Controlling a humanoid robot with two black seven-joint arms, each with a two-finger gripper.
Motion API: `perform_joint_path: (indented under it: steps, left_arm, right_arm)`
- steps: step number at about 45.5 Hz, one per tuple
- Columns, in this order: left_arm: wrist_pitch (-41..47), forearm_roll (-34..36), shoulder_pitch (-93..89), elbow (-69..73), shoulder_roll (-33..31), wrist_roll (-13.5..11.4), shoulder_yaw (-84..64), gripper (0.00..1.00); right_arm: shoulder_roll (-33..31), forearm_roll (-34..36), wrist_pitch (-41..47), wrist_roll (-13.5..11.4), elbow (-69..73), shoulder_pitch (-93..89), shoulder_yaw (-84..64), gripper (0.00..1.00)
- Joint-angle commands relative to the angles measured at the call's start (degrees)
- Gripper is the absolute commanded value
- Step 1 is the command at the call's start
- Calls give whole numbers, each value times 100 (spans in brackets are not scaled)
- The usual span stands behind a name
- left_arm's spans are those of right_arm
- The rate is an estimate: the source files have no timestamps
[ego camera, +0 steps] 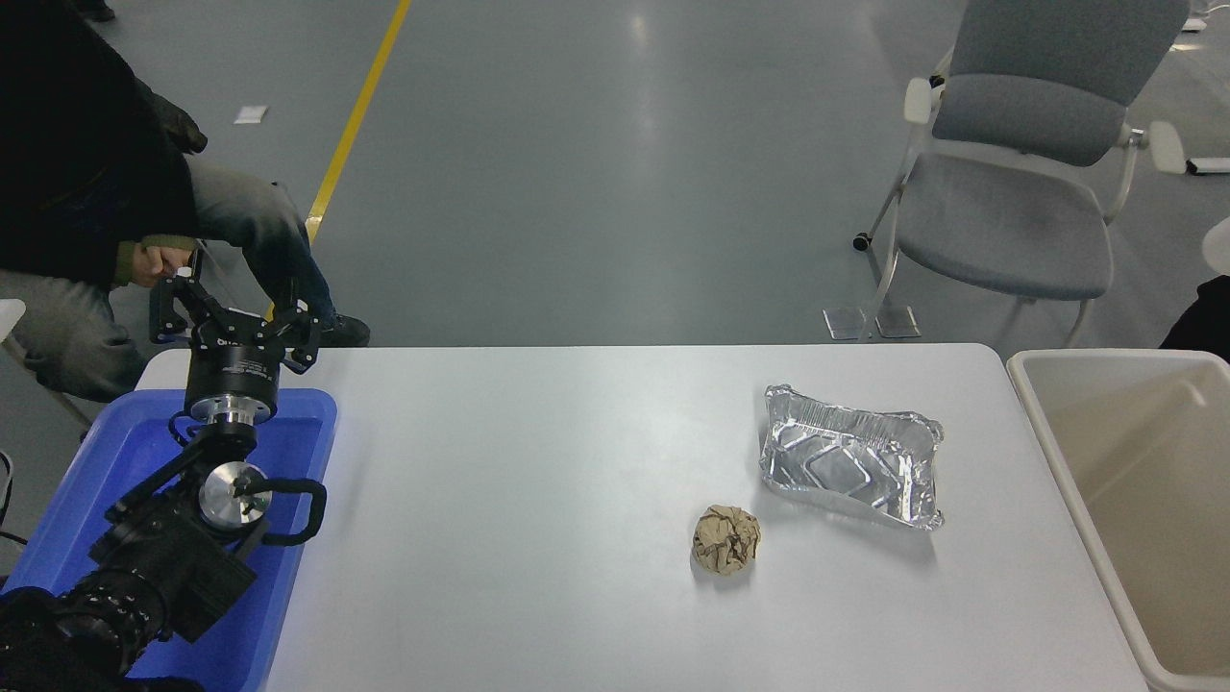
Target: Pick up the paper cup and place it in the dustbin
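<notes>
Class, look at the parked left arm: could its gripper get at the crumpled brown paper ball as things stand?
Probably yes: the left gripper is open, and only bare table lies between it and the paper ball, though far across.

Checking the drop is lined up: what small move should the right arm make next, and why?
Probably swing inward and lower over the dustbin. Only a white sliver, likely the paper cup, shows at the right edge above a dark shape, beyond the dustbin's far rim; no cup lies in its visible part.
</notes>
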Motion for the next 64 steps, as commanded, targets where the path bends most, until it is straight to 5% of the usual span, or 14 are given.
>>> perform_joint_path:
  steps: [1, 15, 25, 40, 64]
  left_arm:
    - [0, 1, 8, 0, 0, 3, -6, 99]
    - [0, 1, 8, 0, 0, -6, 2, 99]
    - [0, 1, -1, 0, 0, -6, 2, 99]
    - [0, 1, 8, 0, 0, 3, 2, 99]
    - [0, 1, -1, 0, 0, -6, 2, 99]
  right_arm:
    - [1125, 851, -880, 12, -2100, -2118, 1901, 0]
    - [2523, 957, -1793, 12, -4176, -3191, 3897, 0]
    - [2761, 2353, -2919, -41, -4211, -3701, 4241, 0]
    - [3007, 4217, -3456, -58, -4202, -4404, 4268, 0]
    - [3359, 4455, -3553, -49, -4202, -5239, 4619, 0]
